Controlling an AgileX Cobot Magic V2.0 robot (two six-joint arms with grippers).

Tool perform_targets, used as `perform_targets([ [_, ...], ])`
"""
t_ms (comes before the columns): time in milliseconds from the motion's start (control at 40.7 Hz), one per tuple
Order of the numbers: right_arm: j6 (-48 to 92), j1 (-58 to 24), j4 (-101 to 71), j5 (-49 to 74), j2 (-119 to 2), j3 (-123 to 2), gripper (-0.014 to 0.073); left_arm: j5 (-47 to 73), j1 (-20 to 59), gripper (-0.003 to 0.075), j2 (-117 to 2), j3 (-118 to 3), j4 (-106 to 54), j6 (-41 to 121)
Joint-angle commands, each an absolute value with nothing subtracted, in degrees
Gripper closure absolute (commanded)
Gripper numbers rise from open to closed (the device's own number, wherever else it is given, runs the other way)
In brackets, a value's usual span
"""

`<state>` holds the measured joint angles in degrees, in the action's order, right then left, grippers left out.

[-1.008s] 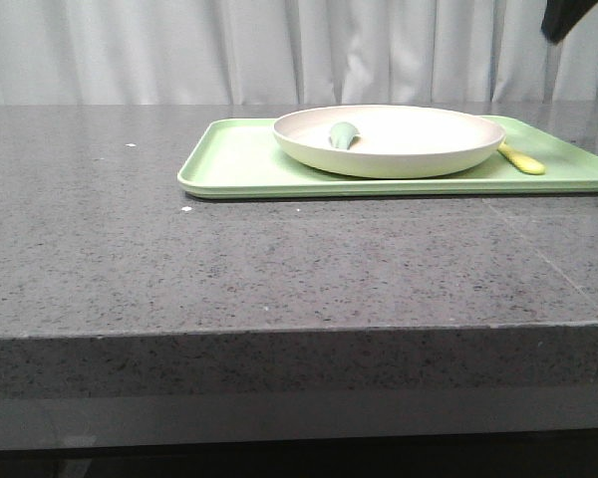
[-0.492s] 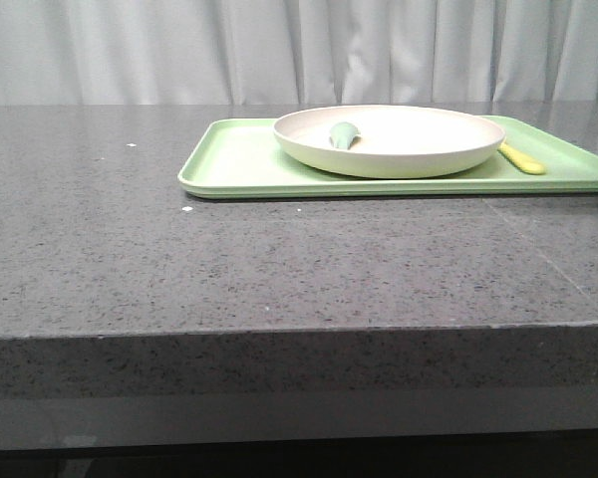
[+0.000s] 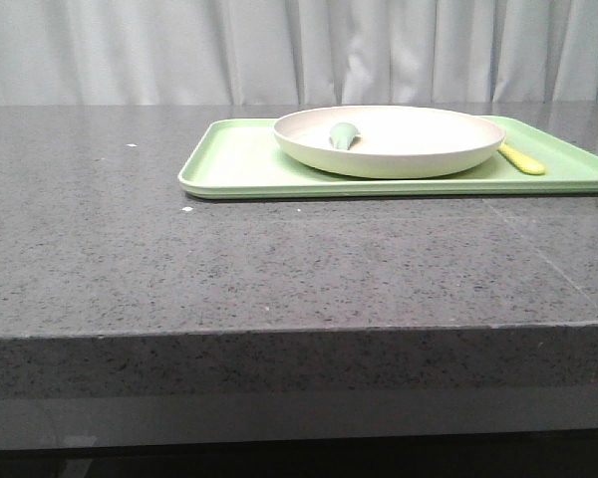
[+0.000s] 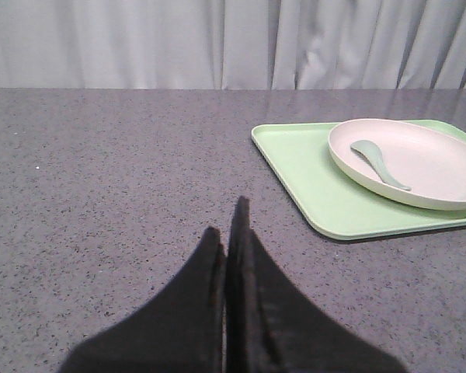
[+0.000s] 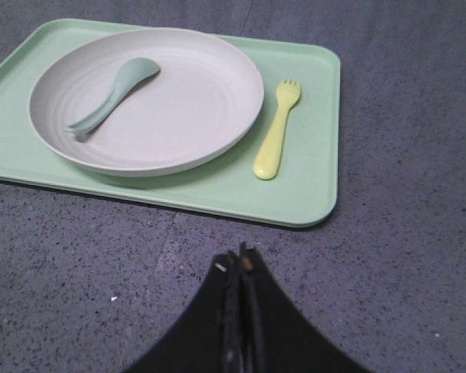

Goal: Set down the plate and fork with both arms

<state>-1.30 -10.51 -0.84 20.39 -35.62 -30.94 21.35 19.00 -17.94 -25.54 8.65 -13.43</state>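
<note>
The cream-white plate (image 3: 389, 139) sits on the light-green tray (image 3: 229, 164) at the back right of the table; it also shows in the left wrist view (image 4: 443, 167) and the right wrist view (image 5: 179, 101). The pale-yellow fork (image 5: 277, 130) lies flat on the tray just beside the plate, tines pointing away from my right gripper; in the front view the fork (image 3: 521, 157) shows past the plate's right rim. My left gripper (image 4: 229, 221) is shut and empty over bare table, well short of the tray. My right gripper (image 5: 239, 256) is shut and empty, just off the tray's near edge.
A pale grey-green spoon (image 5: 113, 93) lies inside the plate. The dark speckled stone table (image 3: 279, 269) has its front edge close to the camera. A grey curtain (image 3: 279, 50) hangs behind the table. Neither arm shows in the front view.
A dark piece of the right arm at the top right corner of the front view has left the picture. Plate, fork and tray have not moved.
</note>
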Motion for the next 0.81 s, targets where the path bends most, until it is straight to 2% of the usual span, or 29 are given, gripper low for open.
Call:
perform_targets([
  [0,-0.7,-10.6,0.4,13.4,-26.8,-27.0,0.071,16.8,18.9,0.0739,-18.4,-27.0,8.9,-13.9],
  [123,-0.7,-10.6,0.4,12.7,-16.9,-22.5,0.071,16.8,18.9,0.0739,-18.4,-27.0,8.9,-13.9],
  [295,-0.7,-10.6,0.4,12.3,-10.0,-21.0,0.071,16.8,18.9,0.0739,-18.4,-27.0,8.9,-13.9],
  [787,-0.7,-10.6,0.4,12.2,-9.5,-21.0,0.071,16.8,18.9,0.0739,-18.4,-27.0,8.9,-13.9],
])
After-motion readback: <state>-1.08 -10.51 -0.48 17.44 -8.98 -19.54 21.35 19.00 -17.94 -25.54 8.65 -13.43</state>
